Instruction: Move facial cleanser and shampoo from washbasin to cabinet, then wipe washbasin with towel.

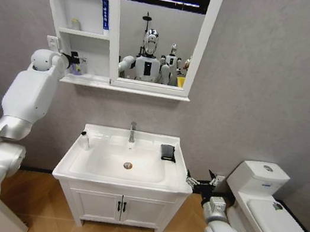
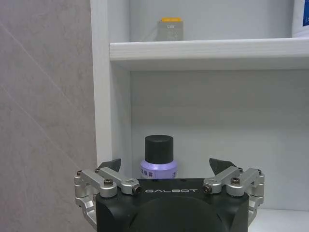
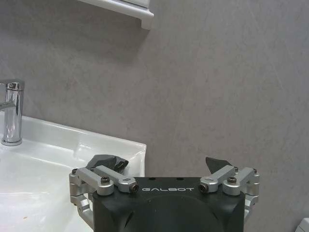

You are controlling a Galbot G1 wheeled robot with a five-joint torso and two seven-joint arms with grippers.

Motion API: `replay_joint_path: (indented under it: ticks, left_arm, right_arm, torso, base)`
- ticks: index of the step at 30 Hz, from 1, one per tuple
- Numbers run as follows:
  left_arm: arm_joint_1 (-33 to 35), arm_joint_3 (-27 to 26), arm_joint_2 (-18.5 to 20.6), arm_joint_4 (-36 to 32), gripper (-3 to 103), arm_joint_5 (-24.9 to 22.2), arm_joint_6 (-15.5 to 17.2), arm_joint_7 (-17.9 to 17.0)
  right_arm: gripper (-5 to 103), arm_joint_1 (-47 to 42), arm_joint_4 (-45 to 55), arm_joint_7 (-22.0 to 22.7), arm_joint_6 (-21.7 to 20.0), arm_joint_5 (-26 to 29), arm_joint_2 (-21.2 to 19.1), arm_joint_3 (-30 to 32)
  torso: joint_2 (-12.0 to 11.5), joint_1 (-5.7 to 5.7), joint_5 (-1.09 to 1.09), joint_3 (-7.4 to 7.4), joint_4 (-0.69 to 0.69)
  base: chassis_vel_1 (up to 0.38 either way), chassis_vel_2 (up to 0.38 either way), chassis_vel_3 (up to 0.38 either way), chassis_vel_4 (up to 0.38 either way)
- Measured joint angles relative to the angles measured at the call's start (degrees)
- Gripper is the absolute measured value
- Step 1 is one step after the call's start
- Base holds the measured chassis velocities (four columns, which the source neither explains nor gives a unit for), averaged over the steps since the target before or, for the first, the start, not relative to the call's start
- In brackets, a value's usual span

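Cabinet (image 2: 203,50) shelf, bottle (image 2: 159,159) half hidden behind left tool (image 2: 166,166)

the left gripper (image 2: 165,166) hangs spread wide before a purple black-capped bottle (image 2: 159,159) on the cabinet (image 2: 203,50) shelf.

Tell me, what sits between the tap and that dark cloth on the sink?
Nothing: in the head view, bare white ledge runs from the tap to the towel on the washbasin.

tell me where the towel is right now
In the head view the towel lies on the washbasin rim's right rear corner, right of the tap.
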Motion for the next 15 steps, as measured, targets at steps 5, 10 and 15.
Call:
replay_joint_path:
  ticks: [5, 10, 15]
  left_arm:
    - [3.8, -2.2, 4.0, -9.1, 100, -4.4, 2.2, -4.1]
    - [7.9, -5.3, 6.6, -17.1, 100, -7.2, 4.0, -7.3]
    - [18.4, -12.3, 11.6, -30.0, 100, -13.5, 5.7, -12.5]
  right_arm:
    - [100, -0.1, 0.1, 0.0, 0.0, -0.1, 0.1, -0.7]
    - [100, -0.3, 0.4, 0.1, 0.0, -0.2, 0.3, -1.1]
    - [100, -1.0, 1.7, 0.3, -0.1, -0.2, 0.4, -0.7]
  torso:
    - [0.0, 0.0, 0.0, 0.0, 0.05]
    - [0.0, 0.0, 0.0, -0.01, 0.06]
    - [0.0, 0.0, 0.0, -0.01, 0.02]
  base:
    - [0.0, 0.0, 0.0, 0.0]
    - [0.0, 0.0, 0.0, 0.0]
    - [0.0, 0.0, 0.0, 0.0]
